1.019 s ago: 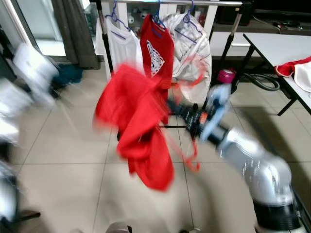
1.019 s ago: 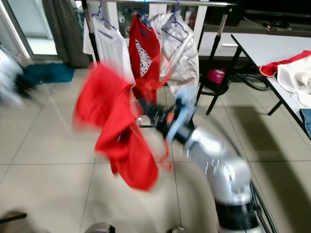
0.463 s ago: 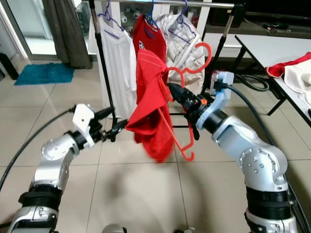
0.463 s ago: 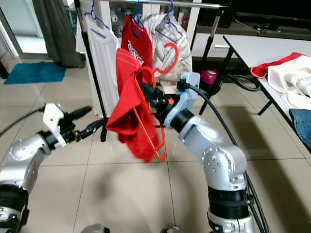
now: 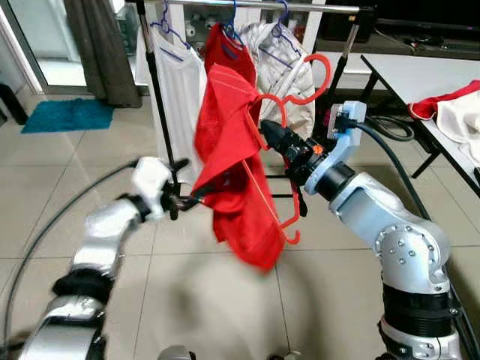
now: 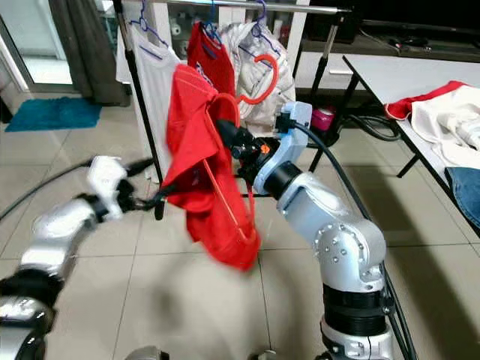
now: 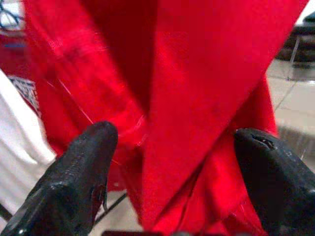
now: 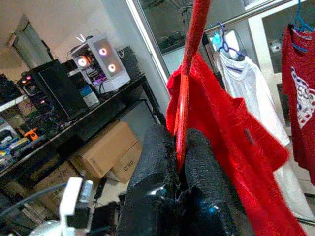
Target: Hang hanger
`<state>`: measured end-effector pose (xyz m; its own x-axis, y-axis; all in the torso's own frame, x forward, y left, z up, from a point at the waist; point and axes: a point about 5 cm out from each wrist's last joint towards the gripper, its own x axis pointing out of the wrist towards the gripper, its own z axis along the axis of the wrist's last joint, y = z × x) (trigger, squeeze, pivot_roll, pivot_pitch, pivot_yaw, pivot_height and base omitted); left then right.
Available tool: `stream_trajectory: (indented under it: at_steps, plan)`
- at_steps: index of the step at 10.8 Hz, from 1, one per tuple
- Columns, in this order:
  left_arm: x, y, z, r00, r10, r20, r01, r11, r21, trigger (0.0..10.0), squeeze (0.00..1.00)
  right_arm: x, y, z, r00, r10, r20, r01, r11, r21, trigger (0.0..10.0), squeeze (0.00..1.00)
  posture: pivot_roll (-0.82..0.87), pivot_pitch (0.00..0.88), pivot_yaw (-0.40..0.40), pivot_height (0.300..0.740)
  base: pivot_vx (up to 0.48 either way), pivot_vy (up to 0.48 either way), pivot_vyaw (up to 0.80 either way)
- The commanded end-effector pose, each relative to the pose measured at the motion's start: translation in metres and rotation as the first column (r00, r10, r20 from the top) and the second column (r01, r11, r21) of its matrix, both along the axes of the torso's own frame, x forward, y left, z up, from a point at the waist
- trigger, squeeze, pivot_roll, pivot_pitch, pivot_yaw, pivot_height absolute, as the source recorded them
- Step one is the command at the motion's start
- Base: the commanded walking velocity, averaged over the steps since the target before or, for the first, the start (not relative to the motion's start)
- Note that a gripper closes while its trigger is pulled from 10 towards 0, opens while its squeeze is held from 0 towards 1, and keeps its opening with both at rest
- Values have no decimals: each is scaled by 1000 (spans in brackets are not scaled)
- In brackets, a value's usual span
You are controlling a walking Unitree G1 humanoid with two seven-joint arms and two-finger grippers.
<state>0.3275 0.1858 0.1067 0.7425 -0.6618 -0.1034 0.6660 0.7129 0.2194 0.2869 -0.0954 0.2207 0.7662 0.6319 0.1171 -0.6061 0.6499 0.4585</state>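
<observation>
We carry the red hanger [image 5: 289,112], red shirt [image 5: 232,165] draped on it, toward the rail [image 5: 262,6]. Our right pincer [image 8: 179,147] clamps its wire; our left pincer [image 7: 167,162] spreads open at the cloth. Next, we judge, close the left pincer on the shirt.

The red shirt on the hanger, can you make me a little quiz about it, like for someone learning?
1. True or false: the right gripper is shut on the red hanger.
2. Which is closest to the left gripper? A) the blue rug B) the red shirt C) the table
3. Fill in: the clothes rail already carries a white shirt, a red printed shirt and a pale ____ garment.

Key
1. True: its fingers pinch the hanger's thin red bar.
2. B: its open fingers sit either side of a fold of the shirt.
3. Crinkled.
</observation>
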Motion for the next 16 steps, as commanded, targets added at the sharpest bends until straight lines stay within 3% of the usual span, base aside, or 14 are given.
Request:
stream_trajectory:
  at_steps: [1,2,8,16]
  plan:
    - [6,-4,2,1000,12,14,-13,1000,16,10000,0,-4,-2,19,998,3,69,-5,1000,28,10000,0,-102,18,-23,740,0,0,0]
    - [11,-9,8,999,17,38,-16,999,-33,0,0,-5,-3,19,998,-3,69,1,1000,27,10000,0,-106,20,-19,740,0,0,0]
    - [13,-9,8,999,24,28,-21,994,-107,0,0,-6,-2,16,998,-14,61,12,1000,20,10000,0,-102,23,-7,740,0,0,0]
    - [14,-10,7,999,23,25,-20,993,-114,0,0,-6,-2,16,998,-14,59,13,1000,18,10000,0,-98,24,-9,740,0,0,0]
